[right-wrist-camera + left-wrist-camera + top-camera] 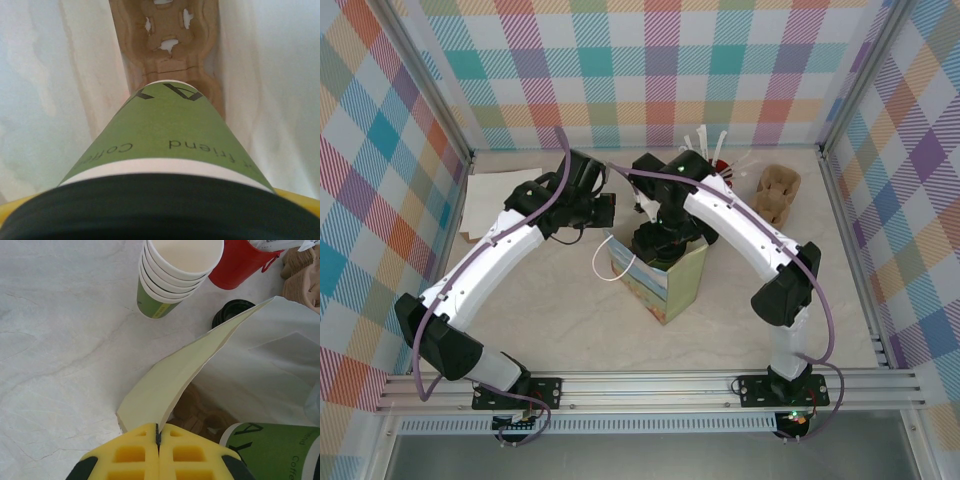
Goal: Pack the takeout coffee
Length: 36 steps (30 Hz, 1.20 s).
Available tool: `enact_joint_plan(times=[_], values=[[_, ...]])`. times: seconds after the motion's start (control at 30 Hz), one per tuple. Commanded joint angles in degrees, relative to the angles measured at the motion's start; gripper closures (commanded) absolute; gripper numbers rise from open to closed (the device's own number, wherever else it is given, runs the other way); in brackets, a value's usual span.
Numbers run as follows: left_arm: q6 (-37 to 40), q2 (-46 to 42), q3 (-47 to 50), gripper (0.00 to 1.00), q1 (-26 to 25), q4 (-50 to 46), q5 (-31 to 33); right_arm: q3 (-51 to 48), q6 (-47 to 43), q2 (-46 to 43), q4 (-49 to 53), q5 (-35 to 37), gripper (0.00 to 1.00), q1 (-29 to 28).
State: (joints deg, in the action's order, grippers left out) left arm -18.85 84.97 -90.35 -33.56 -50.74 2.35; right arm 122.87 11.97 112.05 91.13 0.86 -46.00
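Observation:
The takeout coffee (165,135), a green and cream paper cup with a black lid (150,210), hangs inside the open paper bag (665,285). My right gripper (657,238) is shut on it at the lid end, reaching down into the bag's mouth. Below the cup, a brown cardboard carrier (167,45) lies on the bag's bottom. My left gripper (159,427) is shut on the bag's pale rim (170,380) and holds that side pulled outward. The cup's green side (280,450) shows just right of the left fingers.
A stack of empty green cups (175,275), a red cup (237,262) of white stirrers and black lids (232,310) stand behind the bag. Brown cardboard carriers (778,193) sit at the back right. White sheets (495,205) lie at the back left.

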Motion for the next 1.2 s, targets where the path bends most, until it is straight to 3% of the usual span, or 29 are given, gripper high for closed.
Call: enact_joint_plan(times=[0.0,0.27,0.4,1.17], values=[[-1.2,-1.6,0.9,0.97,1.0,0.5,0.6,-1.2,-1.5,1.0,0.1,-0.2,0.32,-0.3],[-1.6,-1.6,2.0,0.74,1.3,0.2,2.6,-2.3,-1.7,2.1,-1.4,-0.1,0.32,-0.2],[-1.5,-1.5,2.6,0.68,1.7,-0.2,3.3,-3.7,-2.3,1.9,-2.2,0.1,0.32,-0.1],[-1.6,-0.9,3.6,0.64,3.2,0.8,0.8,-9.1,-7.2,-0.3,-5.8,0.4,0.31,1.1]])
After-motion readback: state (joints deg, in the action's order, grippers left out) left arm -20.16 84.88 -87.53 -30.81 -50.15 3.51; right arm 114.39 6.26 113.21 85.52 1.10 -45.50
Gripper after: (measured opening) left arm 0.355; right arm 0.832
